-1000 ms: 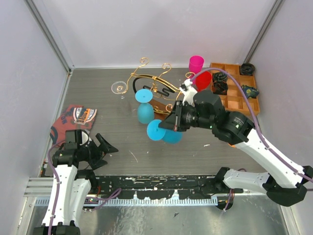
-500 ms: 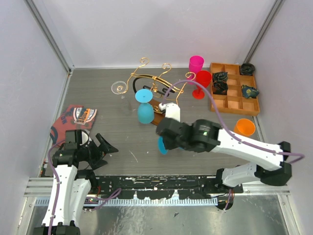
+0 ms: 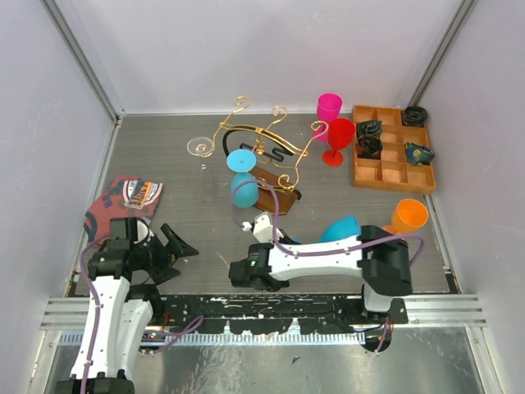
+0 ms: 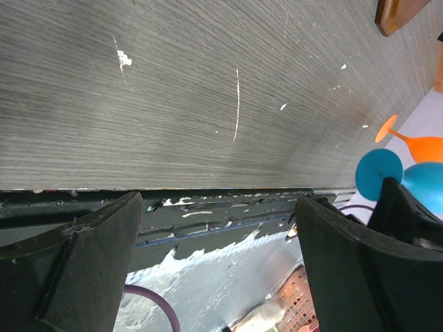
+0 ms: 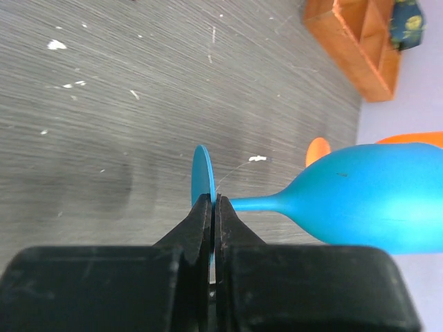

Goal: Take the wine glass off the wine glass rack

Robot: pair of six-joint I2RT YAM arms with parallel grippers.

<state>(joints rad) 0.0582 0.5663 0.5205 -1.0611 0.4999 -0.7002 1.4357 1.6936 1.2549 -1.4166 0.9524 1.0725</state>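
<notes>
The wine glass (image 5: 367, 200), probably light, stiff, smooth plastic, lies sideways to the right of the right gripper (image 5: 213, 202), well apart from the wine glass rack (image 3: 275, 195). The jaws are clamped only on its thin foot rim, 1 slippery hold. I think the stem would be surer.

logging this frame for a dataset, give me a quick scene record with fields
right jaws: shut on the foot of a blue glass, held sideways, clear of the rack
left jaws: open, empty
rack: second blue glass hangs on it
left of rack: clear glass
right of rack: pink glass, red glass
far right: tray, orange glass
</notes>
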